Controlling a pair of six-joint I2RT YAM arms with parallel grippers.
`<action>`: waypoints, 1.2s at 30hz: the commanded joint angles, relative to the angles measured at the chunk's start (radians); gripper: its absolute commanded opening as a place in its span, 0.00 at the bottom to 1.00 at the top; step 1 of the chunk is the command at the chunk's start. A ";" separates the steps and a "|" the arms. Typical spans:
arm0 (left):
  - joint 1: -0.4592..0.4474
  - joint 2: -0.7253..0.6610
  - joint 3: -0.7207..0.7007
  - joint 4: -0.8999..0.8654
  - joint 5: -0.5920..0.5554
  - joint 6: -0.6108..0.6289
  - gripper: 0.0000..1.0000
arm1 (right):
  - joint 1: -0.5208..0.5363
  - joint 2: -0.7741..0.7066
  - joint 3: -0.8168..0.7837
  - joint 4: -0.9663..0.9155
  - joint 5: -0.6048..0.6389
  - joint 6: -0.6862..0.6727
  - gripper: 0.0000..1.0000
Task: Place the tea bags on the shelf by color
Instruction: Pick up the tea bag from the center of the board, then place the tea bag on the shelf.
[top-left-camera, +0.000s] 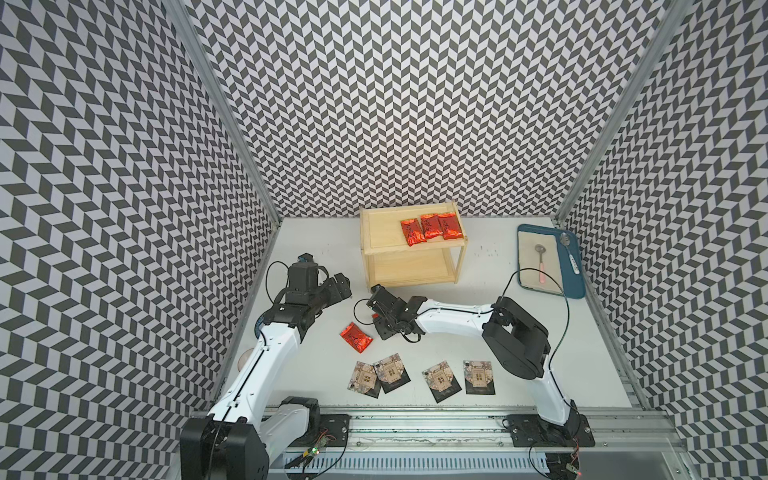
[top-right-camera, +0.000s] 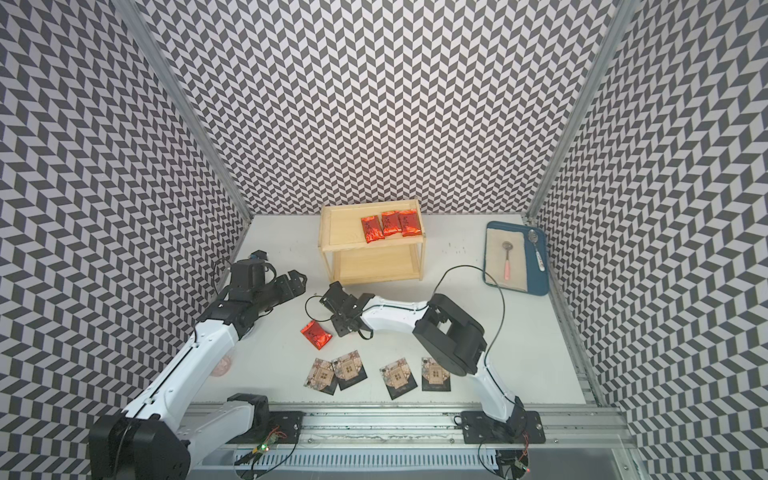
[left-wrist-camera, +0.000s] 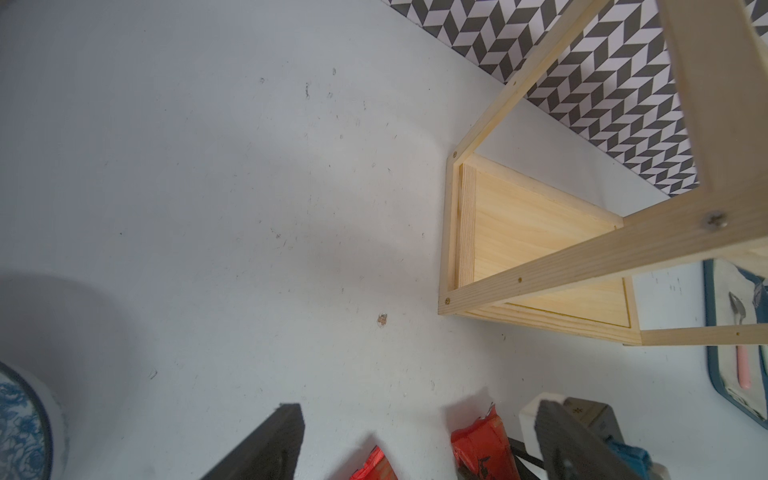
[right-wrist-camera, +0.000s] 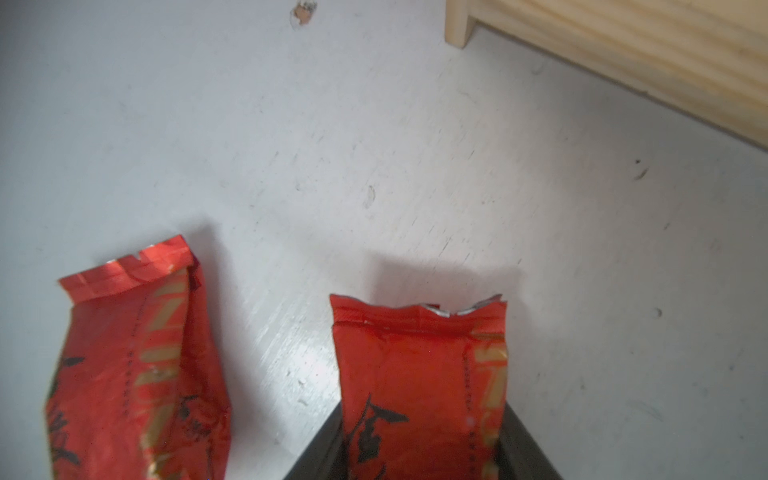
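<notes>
Right gripper (right-wrist-camera: 422, 415): jaws clenched on the long edges of one red sachet (right-wrist-camera: 419, 365), low over the table just in front of the shelf (top-left-camera: 382, 235). Left gripper (top-left-camera: 338, 286): jaws released and wide, nothing between them, idle beside the shelf's left end.

Inventory: three red sachets (top-left-camera: 431, 227) on the top board, crowded toward its right end. One loose red sachet (top-left-camera: 356, 337) lies just beside the held one. Four black packets (top-left-camera: 441, 380) lie near the front rail, two overlapping. Lower tier is bare.

Risks, as judged:
- Foil is slick and crumples; an edge-on pinch may buckle it, so the sachet could twist or slide out during the lift.
- The right wrist's cable loop (top-left-camera: 360, 309) hangs close to the loose sachet and could drag it.
- On the way up, sachet or jaw may catch the rim or a corner post.
- Setting down too near the crowded trio could nudge one over the front rim.
</notes>
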 joint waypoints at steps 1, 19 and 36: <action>0.004 -0.012 -0.003 0.000 0.007 0.010 0.92 | 0.004 -0.026 0.016 -0.027 0.023 0.027 0.47; 0.005 -0.021 -0.001 0.002 0.001 0.006 0.92 | -0.037 -0.397 0.153 -0.111 0.229 0.003 0.44; 0.005 -0.008 0.001 -0.006 -0.007 0.008 0.92 | -0.224 -0.047 0.646 -0.153 0.212 -0.106 0.45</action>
